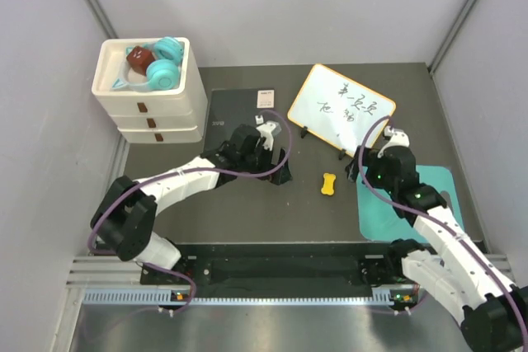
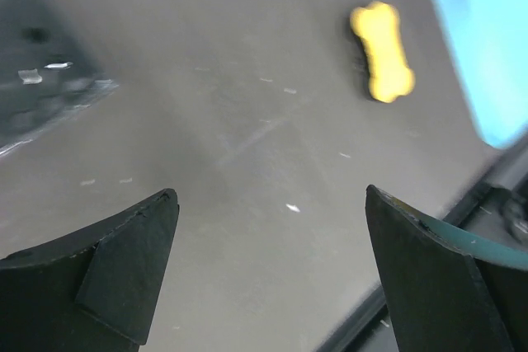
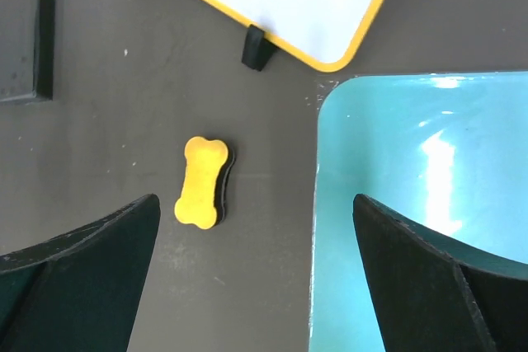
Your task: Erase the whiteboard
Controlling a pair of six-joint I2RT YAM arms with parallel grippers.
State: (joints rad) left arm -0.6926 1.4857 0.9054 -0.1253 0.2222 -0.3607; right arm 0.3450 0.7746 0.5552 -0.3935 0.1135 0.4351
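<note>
The left fingers (image 2: 124, 269) and right fingers (image 3: 82, 261) gape wide, empty; a skewed pinch could skid the yellow eraser (image 1: 329, 183) away, leaving the whiteboard (image 1: 341, 109) marked.

We see the left arm (image 1: 177, 183) folded at the elbow near its base, its forearm reaching right and away from us to the middle of the desk. The left gripper (image 1: 279, 166) is spread wide, and its dark fingers (image 2: 124, 261) hold nothing. The right arm (image 1: 437, 228) stretches from its base away and to the left. The right gripper (image 1: 361, 169) is likewise wide apart, with nothing between its fingers (image 3: 82, 286).
</note>
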